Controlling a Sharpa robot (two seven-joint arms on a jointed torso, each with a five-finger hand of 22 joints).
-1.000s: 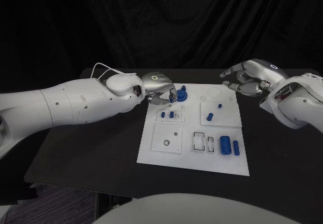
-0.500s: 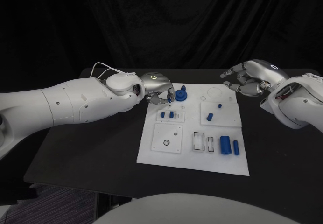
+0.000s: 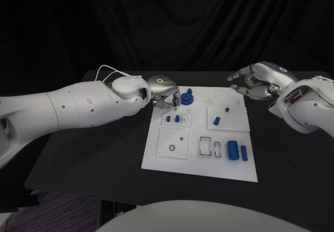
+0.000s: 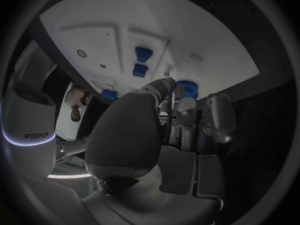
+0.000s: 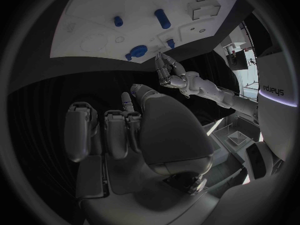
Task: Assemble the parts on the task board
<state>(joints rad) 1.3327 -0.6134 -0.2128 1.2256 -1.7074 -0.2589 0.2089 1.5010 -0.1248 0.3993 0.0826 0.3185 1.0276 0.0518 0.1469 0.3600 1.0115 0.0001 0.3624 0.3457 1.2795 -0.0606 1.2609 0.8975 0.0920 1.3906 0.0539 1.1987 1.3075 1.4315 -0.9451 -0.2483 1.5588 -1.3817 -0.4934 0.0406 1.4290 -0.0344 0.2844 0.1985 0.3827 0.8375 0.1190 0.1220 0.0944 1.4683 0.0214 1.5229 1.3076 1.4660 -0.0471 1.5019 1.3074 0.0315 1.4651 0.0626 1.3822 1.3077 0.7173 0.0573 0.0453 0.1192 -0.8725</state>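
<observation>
The white task board point(image 3: 201, 171) lies in the middle of the black table. At its far left corner stands a blue round part point(image 3: 187, 99) with a small peg just behind it. My left hand point(image 3: 164, 93) is right beside it, fingertips at its edge. In the left wrist view the thumb and fingers point(image 4: 177, 92) reach the blue round part point(image 4: 187, 89), and a grip cannot be made out. My right hand point(image 3: 254, 83) hovers off the board's far right corner, fingers loosely curled and apart, holding nothing. The right wrist view shows my left hand point(image 5: 169, 72) at the blue round part point(image 5: 137, 51).
Two short blue pegs point(image 3: 173, 118) stand on a small square plate, and two more point(image 3: 217, 121) on the plate to the right. Two long blue cylinders point(image 3: 237, 150) lie near the board's right edge. A black ring point(image 3: 172, 147) sits on the near left plate.
</observation>
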